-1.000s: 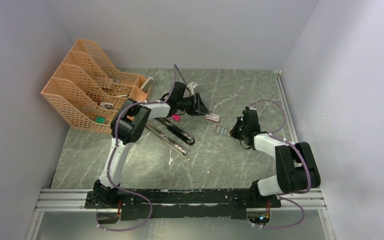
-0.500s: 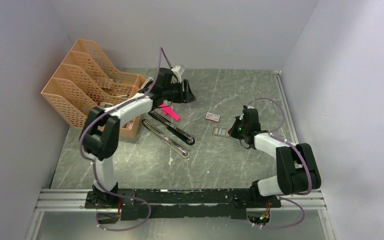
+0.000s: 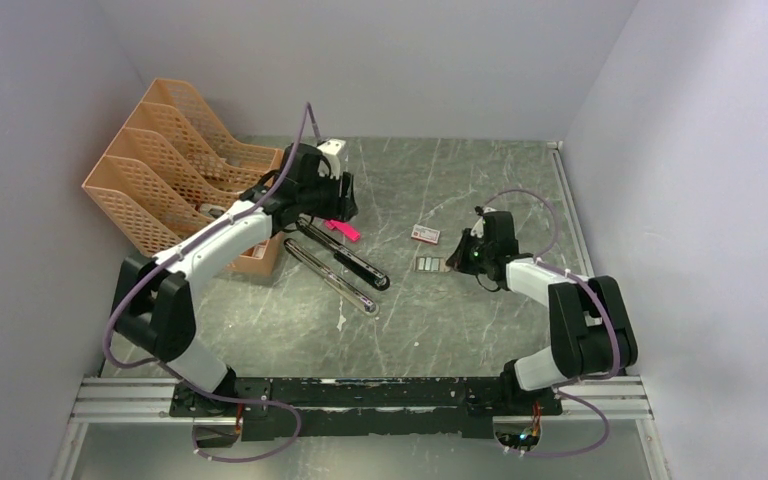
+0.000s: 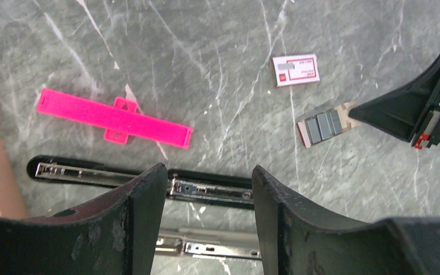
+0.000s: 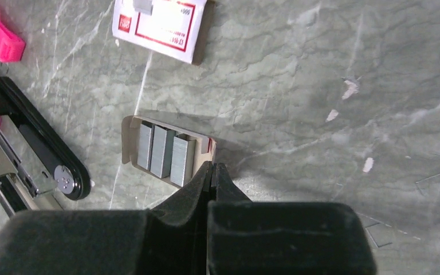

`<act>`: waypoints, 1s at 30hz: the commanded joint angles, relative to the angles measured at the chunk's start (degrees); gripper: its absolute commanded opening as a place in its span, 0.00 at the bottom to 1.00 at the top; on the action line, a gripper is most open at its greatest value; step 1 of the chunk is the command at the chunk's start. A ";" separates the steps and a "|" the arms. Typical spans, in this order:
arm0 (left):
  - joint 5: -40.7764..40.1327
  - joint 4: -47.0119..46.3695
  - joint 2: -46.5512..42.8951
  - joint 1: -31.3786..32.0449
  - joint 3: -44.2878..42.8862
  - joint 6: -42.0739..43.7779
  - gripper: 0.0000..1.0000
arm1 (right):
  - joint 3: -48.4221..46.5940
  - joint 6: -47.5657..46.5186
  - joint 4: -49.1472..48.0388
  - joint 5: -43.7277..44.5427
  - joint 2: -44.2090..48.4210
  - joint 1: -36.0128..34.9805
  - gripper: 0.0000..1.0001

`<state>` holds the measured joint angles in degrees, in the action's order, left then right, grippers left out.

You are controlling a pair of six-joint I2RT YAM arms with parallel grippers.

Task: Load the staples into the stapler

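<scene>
The left gripper (image 4: 209, 172) hangs with its jaws moderately apart and nothing between them, above the stapler's far end, near the orange organizer (image 3: 175, 170). Through the gap between its fingers (image 4: 143, 217) the left wrist view shows the stapler (image 4: 149, 180) below. The right gripper (image 5: 212, 167) is fully closed, its tips low over the table (image 3: 440, 330) at the near edge of a small card tray (image 5: 129, 134). Whether the tips pinch the tray's red-and-white flap or only touch it cannot be told.

The staples (image 5: 163, 150) lie in that tray as three grey blocks side by side. The tray is right of the stapler and well apart from it. The white box (image 5: 160, 23) with red print lies flat just beyond the tray, not touching it.

The stapler lies opened flat on the table as two long parallel parts. One is black with a round pivot at its end, and the other shows its silver rail facing up. It runs diagonally left of the table's middle. A pink piece (image 4: 114, 117) lies flat just beyond it, close but not touching.
</scene>
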<state>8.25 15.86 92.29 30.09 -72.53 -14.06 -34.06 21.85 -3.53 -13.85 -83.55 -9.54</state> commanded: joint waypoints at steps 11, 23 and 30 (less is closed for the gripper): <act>-3.87 8.86 -16.69 -0.31 9.25 5.80 0.61 | -5.48 -5.30 3.66 -0.45 -5.53 -1.42 0.14; -9.32 4.95 -28.68 -0.52 18.05 6.63 0.65 | -5.47 -3.81 3.37 12.98 4.55 -1.40 0.36; -10.15 4.93 -28.98 -0.63 18.74 5.61 0.64 | -4.16 -2.55 1.81 15.84 13.96 -1.38 0.44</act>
<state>-0.19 22.20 63.57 29.98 -54.15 -8.16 -37.36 19.29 -1.41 -0.62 -71.90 -10.85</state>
